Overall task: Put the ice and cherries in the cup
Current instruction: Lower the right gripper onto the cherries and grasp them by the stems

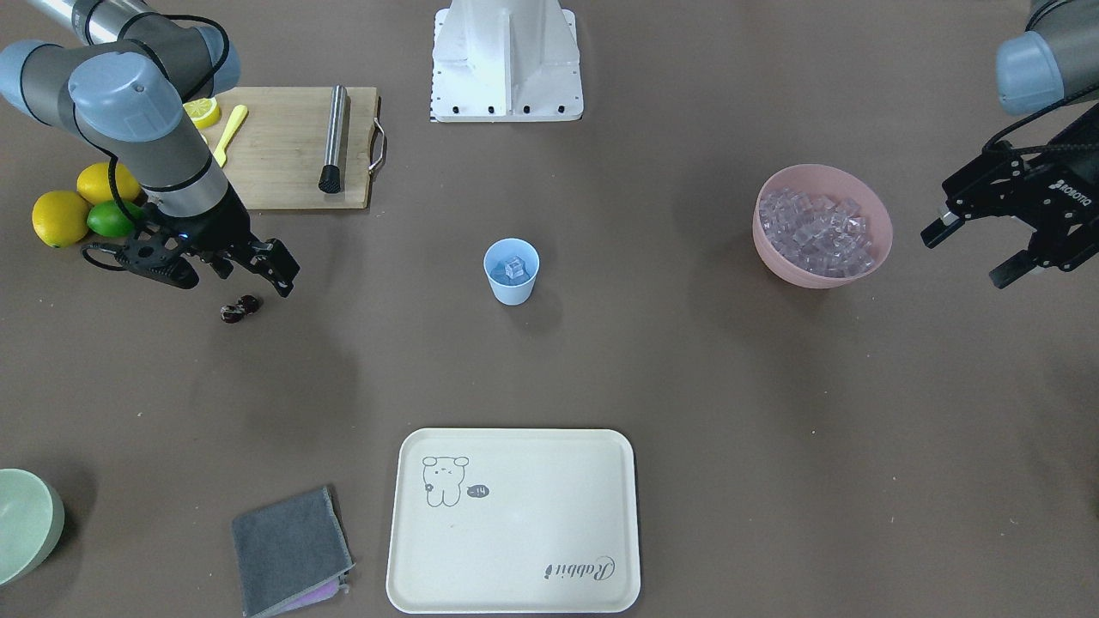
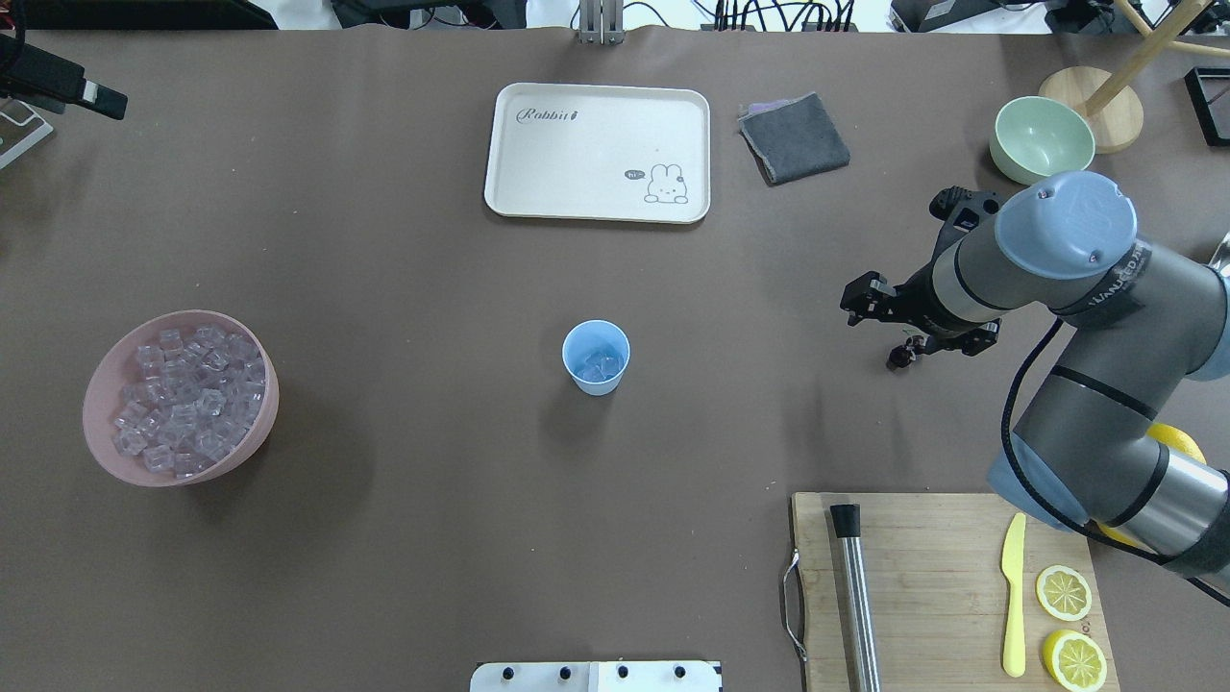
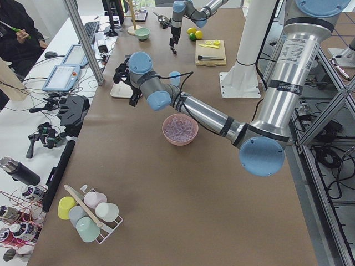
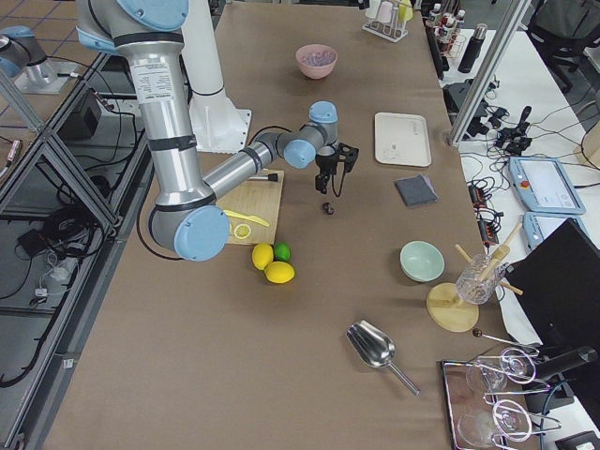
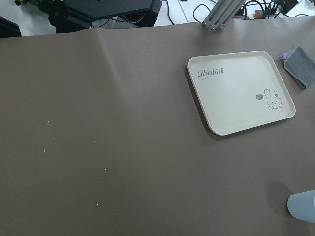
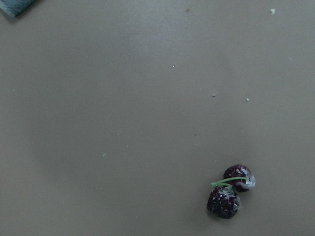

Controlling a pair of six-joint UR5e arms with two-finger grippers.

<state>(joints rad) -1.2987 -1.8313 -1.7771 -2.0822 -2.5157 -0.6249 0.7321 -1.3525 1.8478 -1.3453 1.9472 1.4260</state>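
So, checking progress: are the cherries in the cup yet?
No, the cherries lie on the table, far from the cup.

Cream rectangular plastic tray (image 2: 596, 144), near brown table (image 2: 384, 240) edge opposite robot, about mid-length: cursive "Rabbit" in one corner. Drawn rabbit (image 2: 665, 184) in diagonally opposite corner, small dark speech bubble (image 2: 632, 174) beside it reading "hi". Black body of left gripper (image 1: 970, 256), over table's left end: white "ROBOTIQ". Grey link of right arm (image 2: 1105, 279): small lettering, too small to read.
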